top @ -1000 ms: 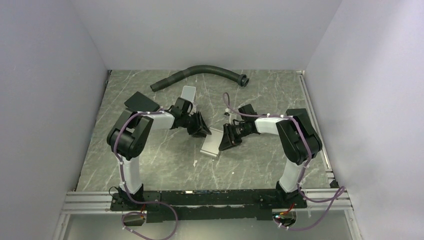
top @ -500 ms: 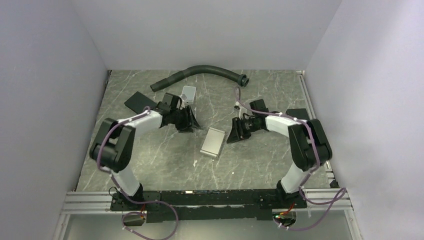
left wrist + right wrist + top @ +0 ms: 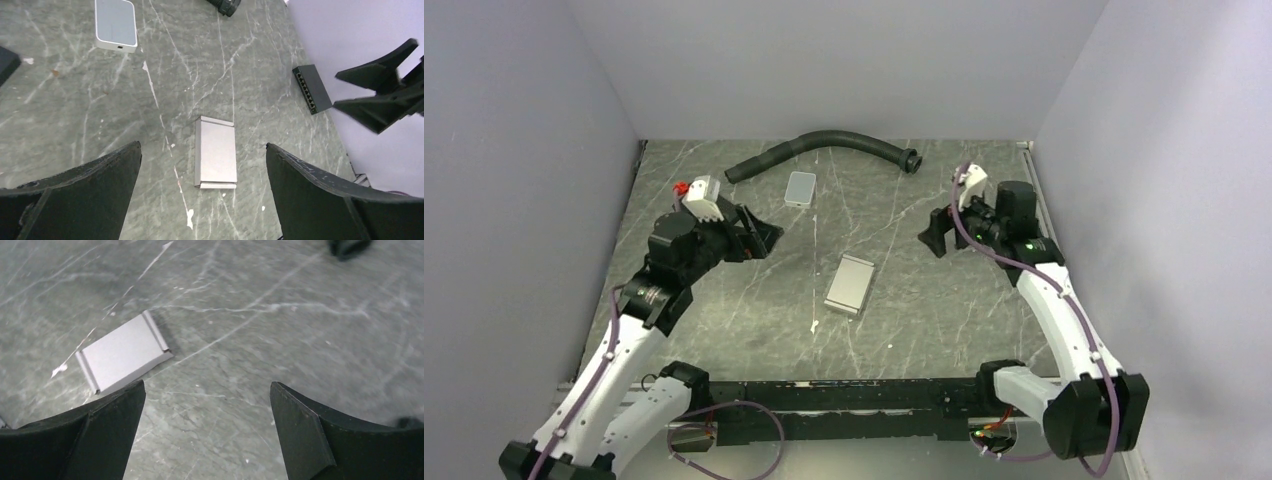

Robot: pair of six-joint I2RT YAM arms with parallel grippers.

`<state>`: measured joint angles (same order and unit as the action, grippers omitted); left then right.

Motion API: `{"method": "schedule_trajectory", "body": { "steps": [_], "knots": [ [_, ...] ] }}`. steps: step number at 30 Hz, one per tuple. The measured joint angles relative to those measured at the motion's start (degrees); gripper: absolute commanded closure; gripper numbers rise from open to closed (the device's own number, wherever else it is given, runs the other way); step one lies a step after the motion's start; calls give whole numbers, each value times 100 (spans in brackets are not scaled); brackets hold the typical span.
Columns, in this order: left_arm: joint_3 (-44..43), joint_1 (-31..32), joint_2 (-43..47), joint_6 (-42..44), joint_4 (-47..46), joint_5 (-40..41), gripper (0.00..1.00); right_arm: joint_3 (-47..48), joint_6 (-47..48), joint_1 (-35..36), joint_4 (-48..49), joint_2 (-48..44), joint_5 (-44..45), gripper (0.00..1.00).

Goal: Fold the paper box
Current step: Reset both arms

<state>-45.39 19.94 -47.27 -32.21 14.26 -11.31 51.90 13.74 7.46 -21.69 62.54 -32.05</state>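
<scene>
The paper box (image 3: 851,284) lies flat mid-table as a slim white closed carton, with nothing touching it. It also shows in the left wrist view (image 3: 216,157) and the right wrist view (image 3: 122,352), a narrow tab edge visible at its ends. My left gripper (image 3: 759,238) hovers well to the left of the box, jaws wide apart and empty (image 3: 203,146). My right gripper (image 3: 934,233) hangs off to the right of the box, also open and empty (image 3: 207,384).
A black hose (image 3: 824,143) curves along the back of the table. A light grey tile (image 3: 801,187) lies just in front of it. A black ported device (image 3: 312,89) sits near the right wall. Grey walls enclose three sides.
Both arms have pulled back from the box, left arm leftward and right arm rightward, and both sets of jaws have spread wide. The box has stayed where it was.
</scene>
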Motion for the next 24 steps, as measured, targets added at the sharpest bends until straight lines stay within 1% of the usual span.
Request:
{"method": "schedule_trajectory", "body": {
  "steps": [4,10,14,19,24],
  "knots": [
    [-118,-24,400,254,629,68,0,-214,-450,-446,90,-579,271,1],
    [-125,-24,603,396,1305,33,0,-479,-1058,-1001,240,-1427,654,0],
    [-125,-24,745,437,1436,-37,0,-568,-1292,-1318,302,-1674,710,0],
    [-120,-24,721,527,1434,-85,0,-686,-1451,-1759,363,-1821,481,0],
    [-120,-24,553,715,1434,-79,0,-763,-1532,-1954,385,-1875,337,0]
  ]
}}
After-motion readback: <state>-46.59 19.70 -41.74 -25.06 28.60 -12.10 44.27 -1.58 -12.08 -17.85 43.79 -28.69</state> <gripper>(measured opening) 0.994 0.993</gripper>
